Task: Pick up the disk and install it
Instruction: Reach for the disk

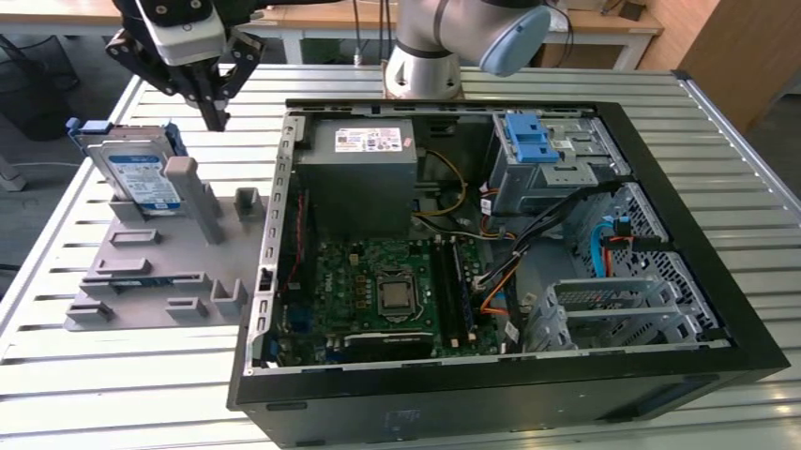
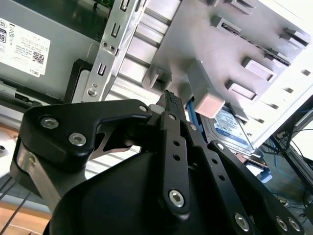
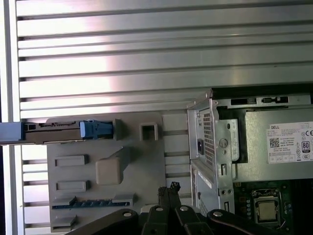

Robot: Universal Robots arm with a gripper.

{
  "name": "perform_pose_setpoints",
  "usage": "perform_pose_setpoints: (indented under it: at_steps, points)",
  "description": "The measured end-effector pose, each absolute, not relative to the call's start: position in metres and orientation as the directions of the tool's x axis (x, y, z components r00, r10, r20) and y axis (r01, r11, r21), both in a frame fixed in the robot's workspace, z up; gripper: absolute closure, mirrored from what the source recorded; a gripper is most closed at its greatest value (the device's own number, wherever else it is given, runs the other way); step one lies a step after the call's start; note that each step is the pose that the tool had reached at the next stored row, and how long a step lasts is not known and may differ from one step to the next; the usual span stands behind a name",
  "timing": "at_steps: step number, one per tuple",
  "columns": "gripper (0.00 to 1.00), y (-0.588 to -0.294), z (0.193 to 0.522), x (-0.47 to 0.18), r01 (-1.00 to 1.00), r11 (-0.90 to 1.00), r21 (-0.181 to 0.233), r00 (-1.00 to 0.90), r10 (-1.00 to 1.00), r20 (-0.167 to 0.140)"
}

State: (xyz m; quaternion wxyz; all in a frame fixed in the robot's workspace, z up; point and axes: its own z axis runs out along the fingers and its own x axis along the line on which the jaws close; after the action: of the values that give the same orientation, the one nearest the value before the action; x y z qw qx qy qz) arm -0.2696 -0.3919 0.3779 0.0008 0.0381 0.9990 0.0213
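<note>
I see the black 2-finger gripper [image 1: 219,120] pinched narrow and holding nothing. It hovers near the silver blue-framed hard disk [image 1: 135,173], not touching it. The disk stands on edge at the grey plastic fixture plate's [image 1: 150,281] corner.

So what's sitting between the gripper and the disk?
A grey block on the holder plate stands between gripper and disk, in the first wrist view.

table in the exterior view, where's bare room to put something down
Bare table lies in front of the grey rack, at the exterior view's lower left, and past the computer case on the exterior view's right. The gap between rack and case is narrow. Crowded: the rack, where the disk stands, and the case's inside.
</note>
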Motion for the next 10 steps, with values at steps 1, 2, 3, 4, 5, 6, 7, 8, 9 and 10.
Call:
perform_pose_setpoints:
  at_steps: [1, 2, 3, 4, 5, 6, 7, 8, 9, 10]
  points:
    - [0.89, -0.392, 0.378, -0.271, 0.076, 0.996, 0.042, -0.997, 0.076, 0.000]
    - [0.89, -0.392, 0.378, -0.272, 0.076, 0.996, 0.043, -0.997, 0.076, 0.000]
    - [0.89, -0.392, 0.378, -0.274, 0.076, 0.996, 0.043, -0.997, 0.076, 0.000]
    - [0.89, -0.392, 0.378, -0.275, 0.076, 0.996, 0.042, -0.997, 0.076, 0.000]
    - [0.89, -0.392, 0.378, -0.276, 0.076, 0.996, 0.043, -0.997, 0.076, 0.000]
    - [0.89, -0.392, 0.378, -0.277, 0.076, 0.996, 0.043, -0.997, 0.076, 0.000]
    - [0.89, -0.392, 0.378, -0.279, 0.076, 0.996, 0.043, -0.997, 0.076, 0.000]
    - [0.89, -0.392, 0.377, -0.280, 0.076, 0.996, 0.043, -0.997, 0.076, 0.000]
    - [0.89, -0.392, 0.377, -0.281, 0.076, 0.996, 0.042, -0.997, 0.076, 0.000]
    - [0.89, -0.392, 0.377, -0.282, 0.076, 0.996, 0.042, -0.997, 0.076, 0.000]
